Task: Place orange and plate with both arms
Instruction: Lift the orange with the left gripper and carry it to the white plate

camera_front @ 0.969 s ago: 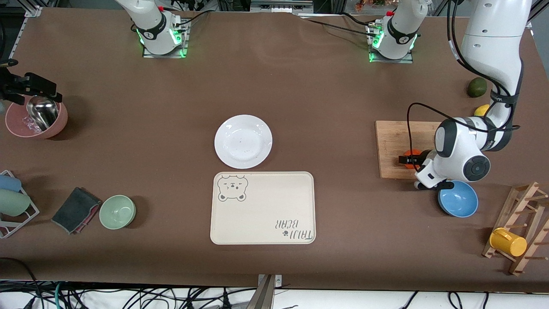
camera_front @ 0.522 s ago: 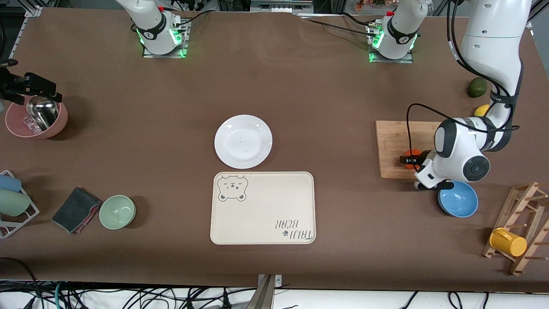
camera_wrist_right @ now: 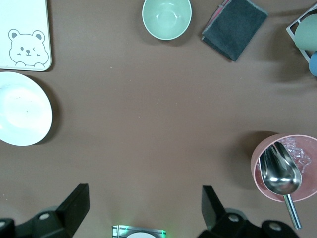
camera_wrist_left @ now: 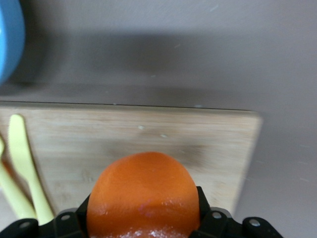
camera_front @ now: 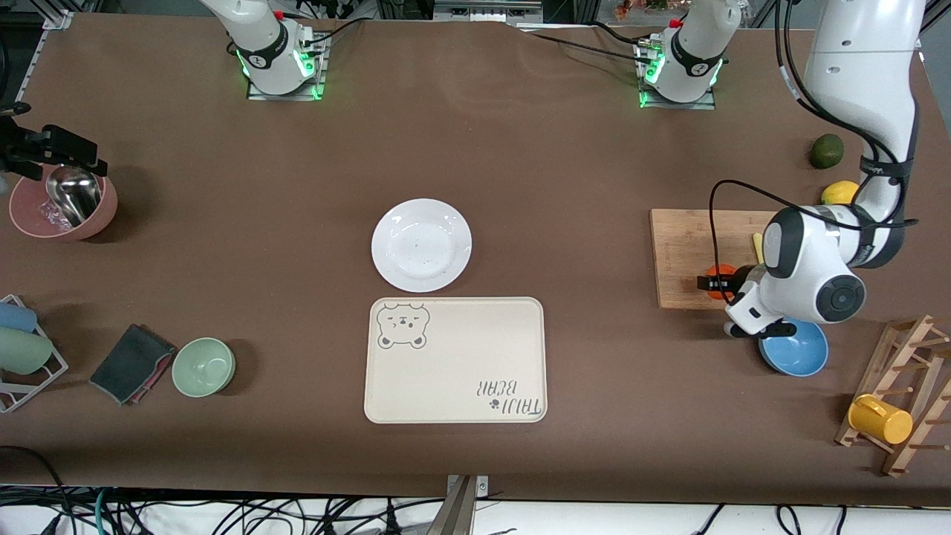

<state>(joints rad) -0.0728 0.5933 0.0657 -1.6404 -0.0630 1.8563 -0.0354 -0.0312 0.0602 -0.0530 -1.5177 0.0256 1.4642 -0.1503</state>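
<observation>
The orange (camera_front: 718, 280) is small, round and bright, and my left gripper (camera_front: 715, 283) is shut on it just over the wooden cutting board (camera_front: 687, 253). In the left wrist view the orange (camera_wrist_left: 143, 191) fills the space between the black fingers of the left gripper (camera_wrist_left: 143, 210), above the board (camera_wrist_left: 148, 129). The white plate (camera_front: 421, 244) lies bare at the table's middle, beside the beige tray; it also shows in the right wrist view (camera_wrist_right: 20, 109). My right gripper (camera_front: 52, 152) hangs open and empty over the pink bowl at the right arm's end; the right wrist view shows this gripper (camera_wrist_right: 144, 201) holding nothing.
The beige bear-print tray (camera_front: 455, 360) lies nearer the camera than the plate. A blue bowl (camera_front: 793, 349) sits under the left wrist. A lime (camera_front: 826, 151), lemon (camera_front: 839, 192), rack with yellow cup (camera_front: 880, 420), green bowl (camera_front: 203, 366), cloth (camera_front: 132, 362) and pink bowl with scoop (camera_front: 63, 204) stand around.
The left gripper's fingers closed on the orange, then the left hand shifted slightly toward the left arm's end of the table with it. The right arm has not moved.
</observation>
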